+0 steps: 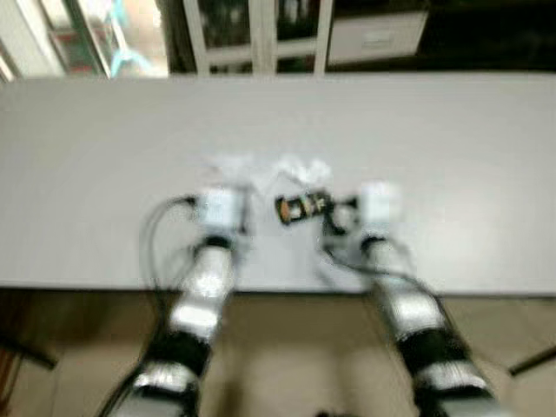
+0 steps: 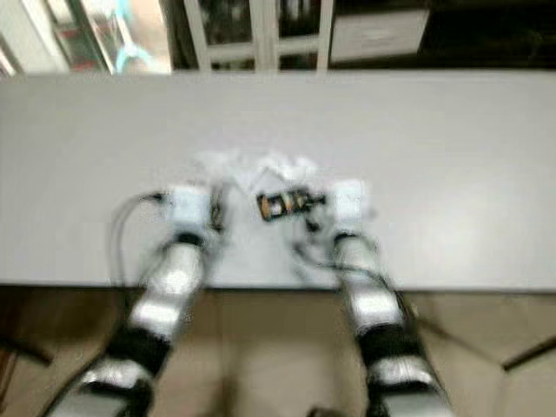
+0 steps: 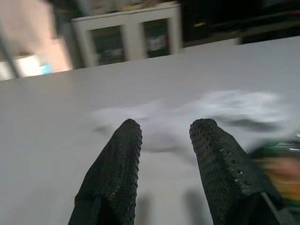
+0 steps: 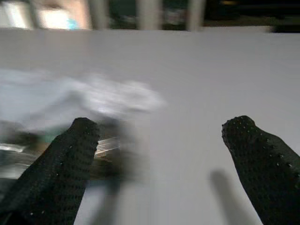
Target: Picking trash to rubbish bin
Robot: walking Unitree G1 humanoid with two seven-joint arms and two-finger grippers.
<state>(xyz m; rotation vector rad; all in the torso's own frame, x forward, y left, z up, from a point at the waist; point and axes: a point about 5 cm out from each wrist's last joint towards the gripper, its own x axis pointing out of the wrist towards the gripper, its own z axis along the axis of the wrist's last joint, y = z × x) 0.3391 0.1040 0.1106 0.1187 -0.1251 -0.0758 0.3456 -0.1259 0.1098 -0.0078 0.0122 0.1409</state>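
All views are blurred. A small dark bottle with a yellowish label lies on its side on the white table. Just beyond it lies crumpled white trash, with a second white piece to its left. My left gripper hovers low over the table, open, with the white trash ahead of its fingertips and the bottle off to one side. My right gripper stands wide open, nothing between its fingers; the bottle lies against one finger.
The table's near edge runs under both silver arms, with tan floor below. Behind the far edge stands a cabinet with white frames. A thin dark bar crosses the floor at the lower right.
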